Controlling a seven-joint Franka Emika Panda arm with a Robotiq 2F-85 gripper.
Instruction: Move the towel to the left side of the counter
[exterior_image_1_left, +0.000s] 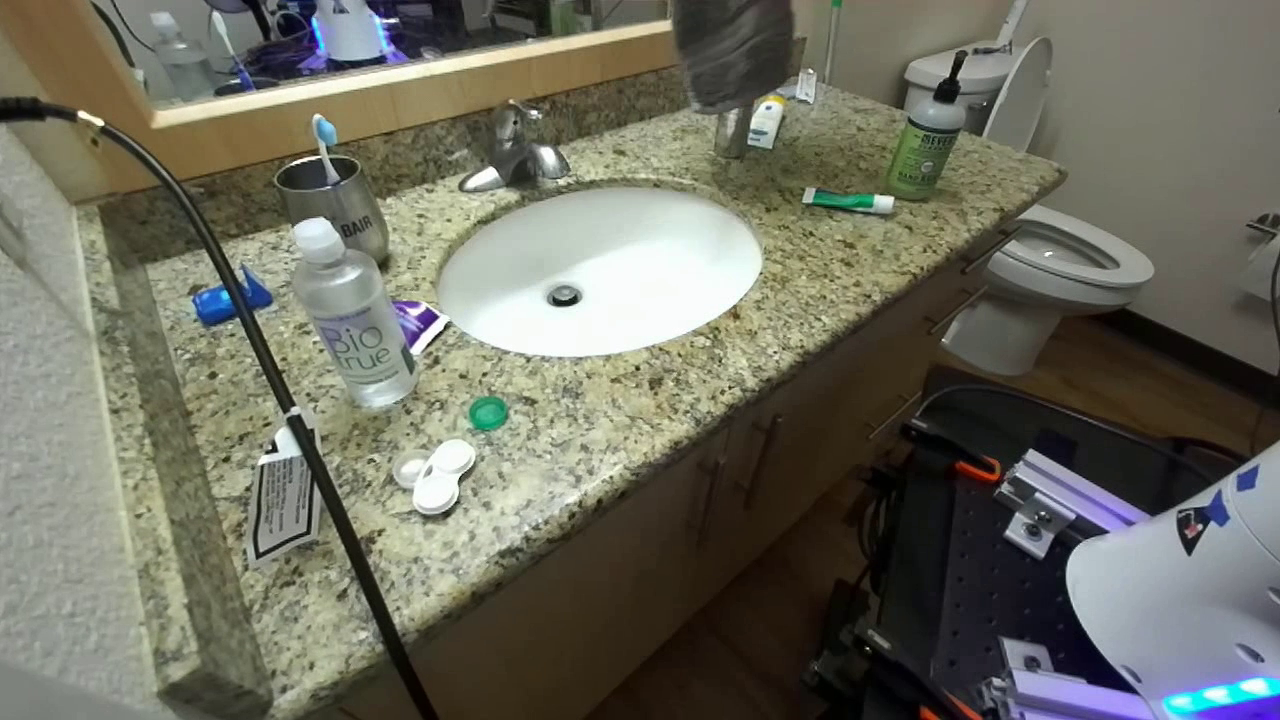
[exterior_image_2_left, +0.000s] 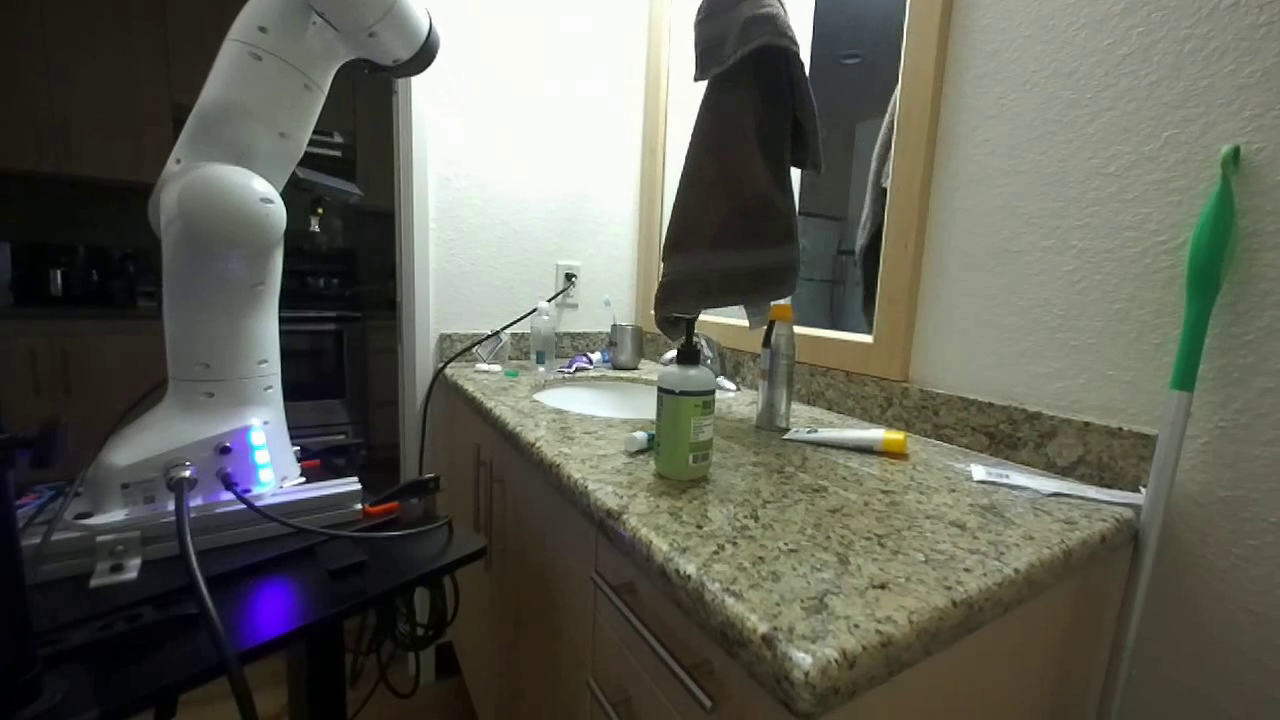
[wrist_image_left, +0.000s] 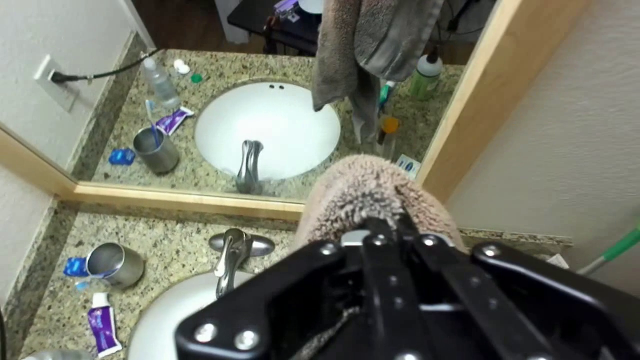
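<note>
A dark grey terry-cloth towel (exterior_image_2_left: 735, 190) is found suspended over the right, far part of the speckled granite worktop (exterior_image_1_left: 600, 420); in the wrist view it is seen pinched between the jaws. Delivery to the left is judged outstanding.

Risks: the towel's loose hem is held close to the silver bottle with orange cap (exterior_image_2_left: 776, 385) — whether contact is made cannot be told. Were the towel swung leftward at this height, that bottle could be tipped or the chrome faucet (exterior_image_1_left: 515, 160) snagged. Should the pinch slip, the towel could be dropped into the white oval basin (exterior_image_1_left: 640, 260). At the left, the thin black cable (exterior_image_1_left: 340, 520) could be caught, and the brushed-steel cup (exterior_image_1_left: 340, 207) and clear plastic bottle with white cap (exterior_image_1_left: 355, 325) toppled.

Containers: in the cup, a blue-and-white toothbrush (exterior_image_1_left: 324, 130) is stood. Colourless liquid appears to be held in the clear bottle — level not readable. Green contents are suggested in the soap bottle with black pump (exterior_image_2_left: 686, 425). In the white twin-well lens case (exterior_image_1_left: 446, 475), contents are too small to be judged.
</note>
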